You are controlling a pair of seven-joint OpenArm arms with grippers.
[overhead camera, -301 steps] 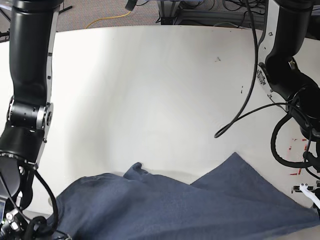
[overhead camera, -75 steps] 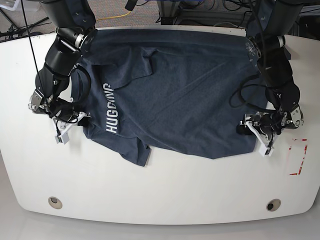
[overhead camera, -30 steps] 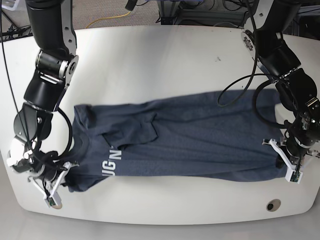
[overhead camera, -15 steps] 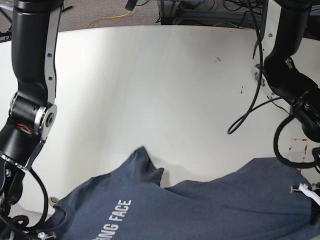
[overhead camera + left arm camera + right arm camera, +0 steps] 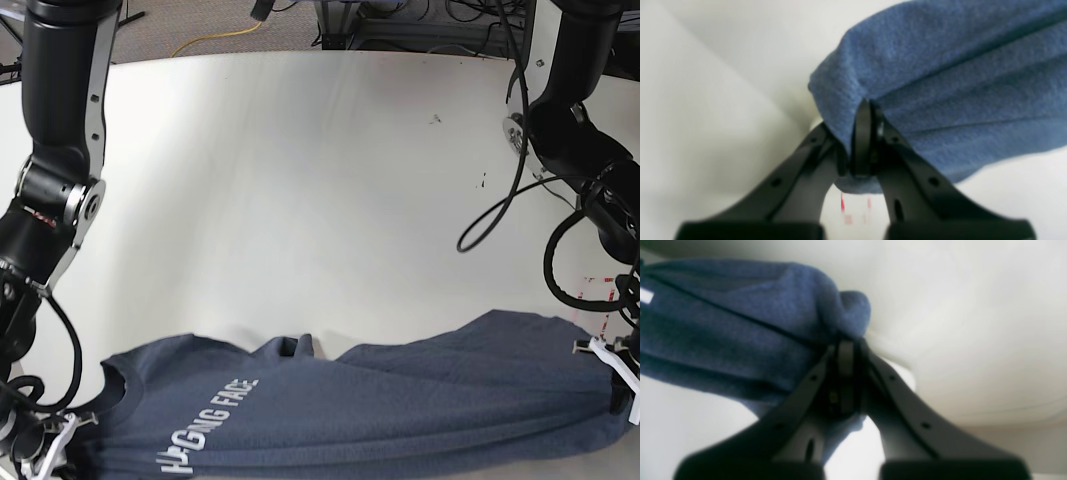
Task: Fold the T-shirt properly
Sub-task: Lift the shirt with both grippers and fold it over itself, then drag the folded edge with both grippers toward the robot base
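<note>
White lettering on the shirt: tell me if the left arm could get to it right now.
Probably not. The left gripper is shut on the T-shirt at its far edge, and the lettering lies at the other end, beside the right gripper.

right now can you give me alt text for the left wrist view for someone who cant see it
Close-up, slightly blurred: the left gripper, with black fingers, is shut on a bunched edge of the navy-blue T-shirt, which spreads up and to the right in soft folds. Behind it is the white table, with small red marks visible between the fingers.

Bright, even overhead light, soft shadows; both wrist views blurred, base view sharp with curved edges.
</note>
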